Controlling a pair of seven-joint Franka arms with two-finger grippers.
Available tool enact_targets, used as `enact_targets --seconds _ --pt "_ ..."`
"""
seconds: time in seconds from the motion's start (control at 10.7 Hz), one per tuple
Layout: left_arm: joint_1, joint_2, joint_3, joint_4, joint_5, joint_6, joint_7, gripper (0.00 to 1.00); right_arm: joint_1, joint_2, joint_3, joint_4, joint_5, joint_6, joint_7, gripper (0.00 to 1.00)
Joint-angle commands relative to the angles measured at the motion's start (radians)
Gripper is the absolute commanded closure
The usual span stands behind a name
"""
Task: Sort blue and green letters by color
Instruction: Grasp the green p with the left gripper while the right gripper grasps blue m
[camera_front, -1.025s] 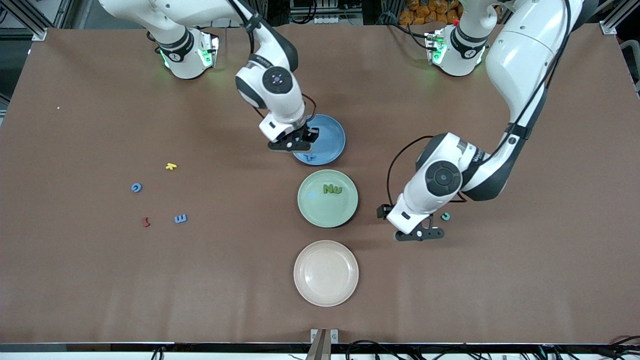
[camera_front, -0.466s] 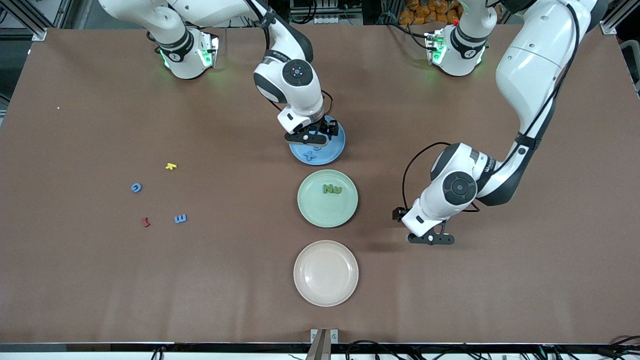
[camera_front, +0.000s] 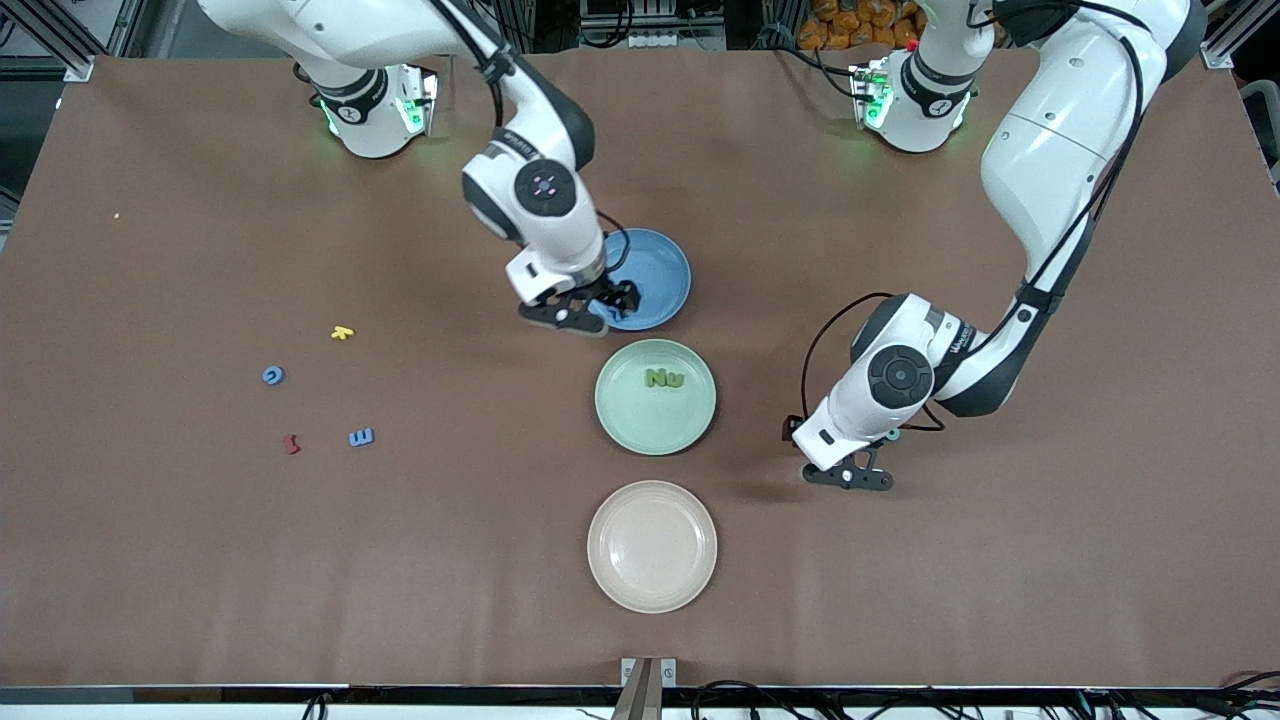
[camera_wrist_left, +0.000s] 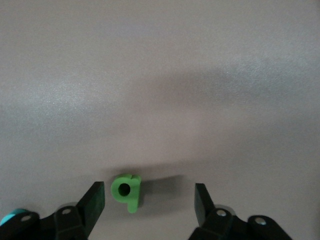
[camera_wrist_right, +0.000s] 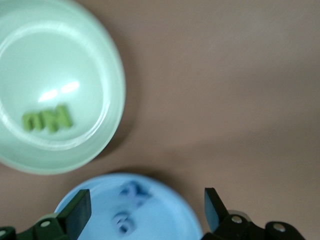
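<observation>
Green letter p (camera_wrist_left: 127, 192) lies on your table (camera_front: 1000, 560) between the left gripper (camera_wrist_left: 147, 205)'s open fingers, untouched; your right gripper (camera_wrist_right: 145, 210) hangs wide open, empty, over the blue plate (camera_front: 660, 275) holding two blue letters (camera_wrist_right: 129, 206).

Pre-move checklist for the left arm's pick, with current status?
1. Green letter lies flat on the table between the left end effector's fingers: ok.
2. Left end effector open around it, no grip yet: ok.
3. Letter centred in the gap: not ok, it sits close to one finger.
4. Green plate has bare room beside its two green letters: ok.
5. Right end effector open over the blue plate's rim, holding nothing, two blue letters in that plate: ok.
6. Right arm is clear of the path to the green plate: ok.
</observation>
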Motion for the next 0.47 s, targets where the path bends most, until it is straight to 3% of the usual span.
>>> enact_targets --seconds 0.0,0.37 --pt "0.035 0.017 -0.004 -0.003 0.026 0.024 0.057 0.22 -0.148 -0.043 0.010 -0.006 0.001 -0.041 -0.091 0.00" --pt "0.035 0.024 -0.004 -0.010 0.026 0.024 0.059 0.28 -0.358 -0.043 0.006 0.002 0.000 -0.039 -0.119 0.00"
